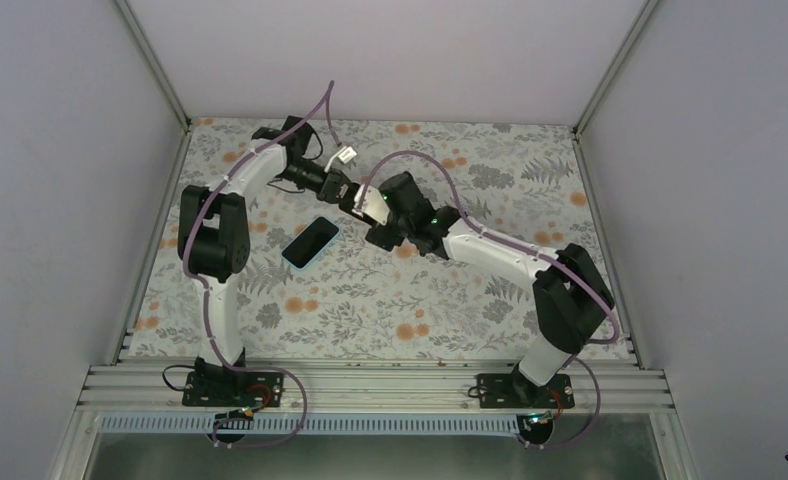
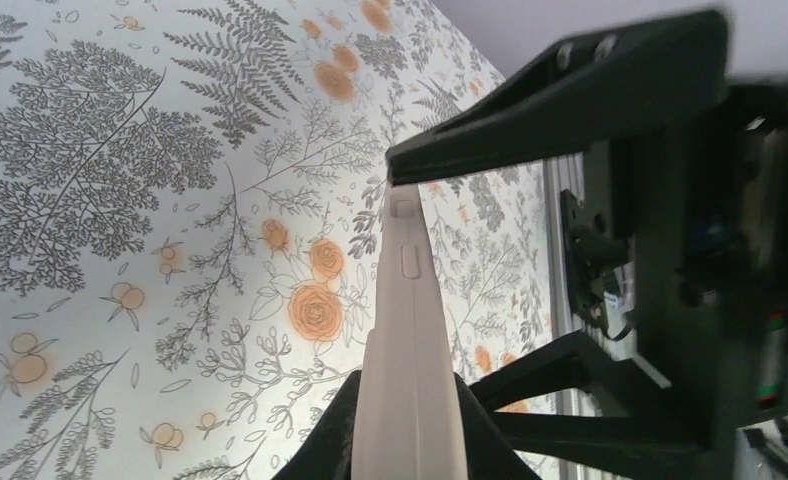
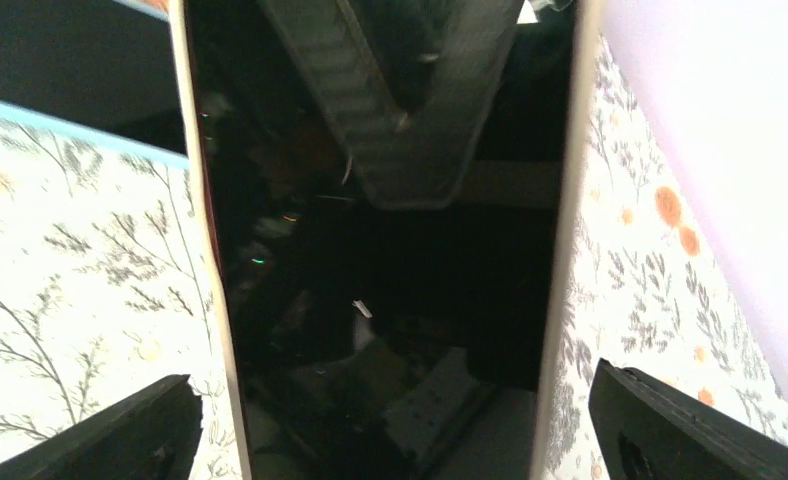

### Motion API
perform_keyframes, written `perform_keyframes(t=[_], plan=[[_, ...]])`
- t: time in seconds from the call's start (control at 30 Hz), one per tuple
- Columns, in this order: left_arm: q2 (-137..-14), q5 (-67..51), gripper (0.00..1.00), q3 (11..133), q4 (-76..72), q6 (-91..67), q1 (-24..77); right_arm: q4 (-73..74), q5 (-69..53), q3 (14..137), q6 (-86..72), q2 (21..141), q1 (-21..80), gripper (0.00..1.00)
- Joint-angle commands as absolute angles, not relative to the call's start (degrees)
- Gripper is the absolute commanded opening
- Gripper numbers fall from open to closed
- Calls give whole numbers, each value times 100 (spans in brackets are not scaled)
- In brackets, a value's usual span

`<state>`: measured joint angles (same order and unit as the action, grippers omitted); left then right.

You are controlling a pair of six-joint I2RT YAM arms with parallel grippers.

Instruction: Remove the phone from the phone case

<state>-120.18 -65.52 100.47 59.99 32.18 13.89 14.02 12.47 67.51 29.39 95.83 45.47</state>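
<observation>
Phone (image 3: pixel 380 300), screen dark, sits in white phone case (image 2: pixel 410 350), held off floral table (image 1: pixel 470 310) at far centre. Left gripper (image 2: pixel 395 290) pinches case edge, likely steadying it for extraction. Right gripper (image 3: pixel 390 385) is spread wide astride the screen, gripping nothing. Dark phone-shaped slab (image 1: pixel 310 242) lies nearby; wrists crowd each other.

Phone (image 3: pixel 380 250) ends cropped at top and bottom

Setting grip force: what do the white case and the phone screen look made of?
The white case looks matte, likely soft plastic or silicone, judging by its moulded button bumps. The phone screen looks like glossy black glass, since it mirrors its surroundings.
</observation>
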Motion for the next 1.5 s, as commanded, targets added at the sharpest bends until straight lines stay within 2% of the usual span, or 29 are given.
perform_keyframes(t=[0.0,0.13,0.3,0.5,0.83,1.23,1.43,1.47], plan=[[-11936,-6771,4,10542,6727,4287,1400,2191,15,7445,2818,9200,4090,100],[-11451,-6065,4,10506,6544,4514,1586,3433,-2365,7663,3251,8674,2984,100],[-10592,-5223,5,10128,5803,4721,2055,4152,-3889,7079,4727,7976,2064,100],[-9699,-5060,5,9240,4815,5003,2525,4018,-4456,6570,5268,8042,1922,99],[-9232,-5470,6,8617,4861,5933,2634,4400,-5162,6820,5924,8435,1594,94],[-9169,-5765,5,8649,4925,5944,2722,4382,-5252,6872,5993,8861,1532,91],[-9114,-5505,4,8534,5194,6334,2835,4525,-5112,7074,6157,8932,1436,91],[-9090,-5452,4,8487,5209,6392,2871,4561,-5050,7135,6189,8981,1415,89]])
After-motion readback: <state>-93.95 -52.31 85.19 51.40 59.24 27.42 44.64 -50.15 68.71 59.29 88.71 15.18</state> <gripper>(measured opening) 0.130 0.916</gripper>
